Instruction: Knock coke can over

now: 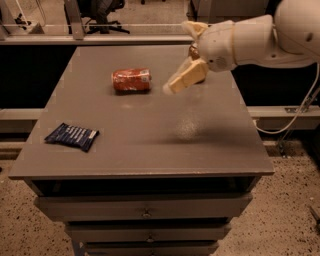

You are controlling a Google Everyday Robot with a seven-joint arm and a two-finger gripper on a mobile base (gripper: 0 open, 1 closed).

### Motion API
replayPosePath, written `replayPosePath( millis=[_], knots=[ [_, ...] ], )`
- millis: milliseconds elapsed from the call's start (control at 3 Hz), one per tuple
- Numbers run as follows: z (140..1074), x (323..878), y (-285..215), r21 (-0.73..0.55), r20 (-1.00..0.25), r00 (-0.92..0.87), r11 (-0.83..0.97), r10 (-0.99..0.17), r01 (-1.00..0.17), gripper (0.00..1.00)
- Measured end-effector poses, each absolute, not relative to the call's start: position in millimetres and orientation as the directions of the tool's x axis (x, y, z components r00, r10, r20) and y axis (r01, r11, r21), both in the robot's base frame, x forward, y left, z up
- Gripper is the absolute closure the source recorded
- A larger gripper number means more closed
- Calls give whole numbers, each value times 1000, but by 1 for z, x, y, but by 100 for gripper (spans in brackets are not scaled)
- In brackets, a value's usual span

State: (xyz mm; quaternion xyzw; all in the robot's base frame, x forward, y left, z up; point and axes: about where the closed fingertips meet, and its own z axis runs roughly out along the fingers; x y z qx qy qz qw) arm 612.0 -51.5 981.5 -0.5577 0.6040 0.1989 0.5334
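Three things lie on your grey table point(150, 145): a blue packet point(72, 136) near the left and, farther back, the coke can point(131, 80) on its side, the gripper point(175, 85) hovering just to its right, wide open, mostly hiding a brown can point(193, 50), with an office chair point(102, 12) beyond.

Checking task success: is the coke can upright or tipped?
Tipped. The coke can lies on its side on the table; the gripper hovers to its right in view, not touching.
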Motion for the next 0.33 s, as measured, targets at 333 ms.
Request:
replayPosePath(
  millis=[333],
  knots=[
    [993,601,-93,-341,-888,167,371,-428,-864,0]
  ],
)
